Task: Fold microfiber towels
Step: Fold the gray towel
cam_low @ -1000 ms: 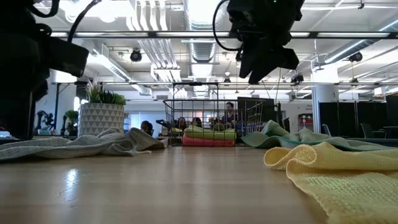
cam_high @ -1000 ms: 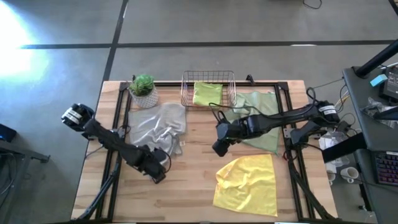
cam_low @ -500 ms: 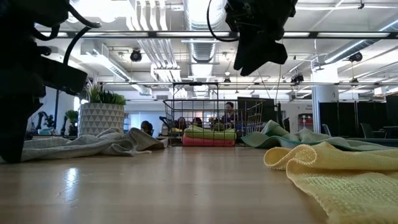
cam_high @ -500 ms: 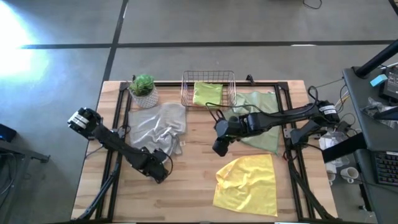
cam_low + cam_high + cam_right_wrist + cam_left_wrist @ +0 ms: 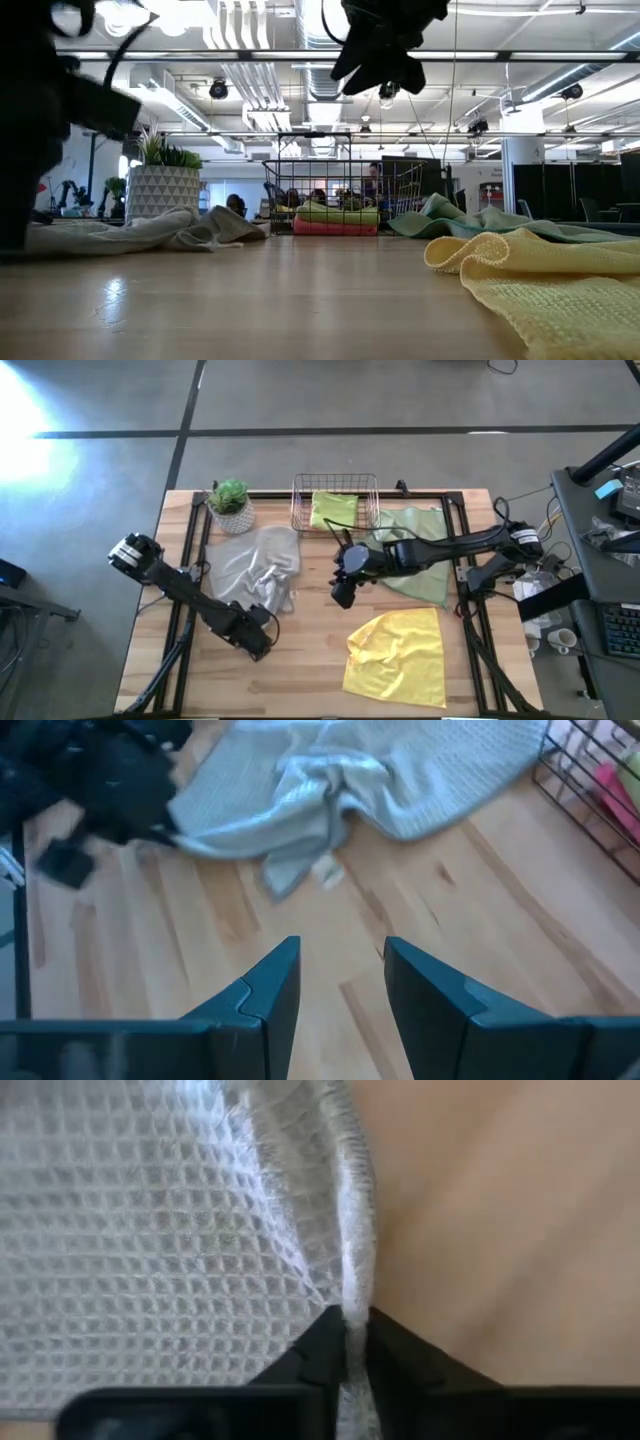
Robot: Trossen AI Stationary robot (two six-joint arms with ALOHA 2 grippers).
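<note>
A wooden table (image 5: 310, 670) holds a crumpled grey towel (image 5: 255, 565) at far left. The left gripper (image 5: 356, 1342) sits low at its near edge, fingers pinched shut on the hem. The right gripper (image 5: 338, 982) hovers mid-table, fingers apart, holding nothing. The pinch catches only a thin edge; lifting could let the hem slip free, or drag the bunched cloth instead of spreading it.

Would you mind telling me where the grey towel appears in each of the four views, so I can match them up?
High view: grey towel, left of centre, below the potted plant.
Low view: grey towel, low at left, before the planter.
Left wrist view: grey towel, edge pinched by left gripper.
Right wrist view: grey towel, upper centre.
Shared landmark: the plant.
</note>
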